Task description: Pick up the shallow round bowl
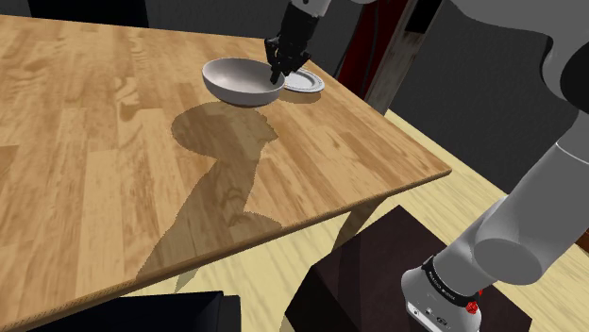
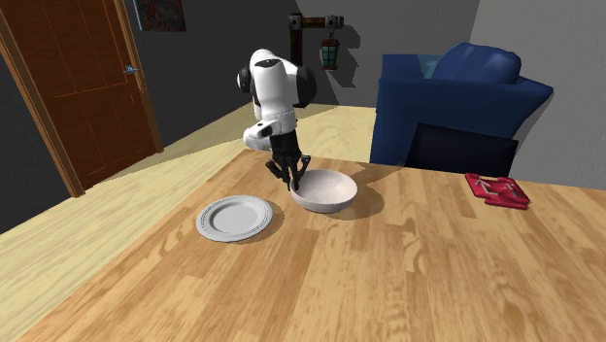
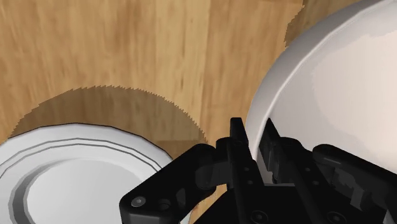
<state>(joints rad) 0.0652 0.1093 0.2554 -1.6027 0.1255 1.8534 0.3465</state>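
Note:
A white round bowl [image 1: 238, 80] [image 2: 327, 191] [image 3: 331, 89] is held up above the wooden table [image 1: 113, 170], near its far corner in the shoulder view. My black gripper [image 1: 277, 75] [image 2: 295, 181] [image 3: 256, 151] comes down on the bowl's rim on the side facing the plate. It is shut on that rim, one finger inside the bowl and one outside. The bowl hangs above the tabletop and looks level.
A flat white plate [image 1: 306, 83] [image 2: 234, 218] [image 3: 63, 178] lies right beside the bowl, close to the gripper. A red book [image 2: 497, 189] lies on the table, and a dark chair back [image 2: 460, 152] and a blue armchair [image 2: 456, 87] stand beyond it. The table edge [image 1: 406, 189] runs near my stand [image 1: 378, 273].

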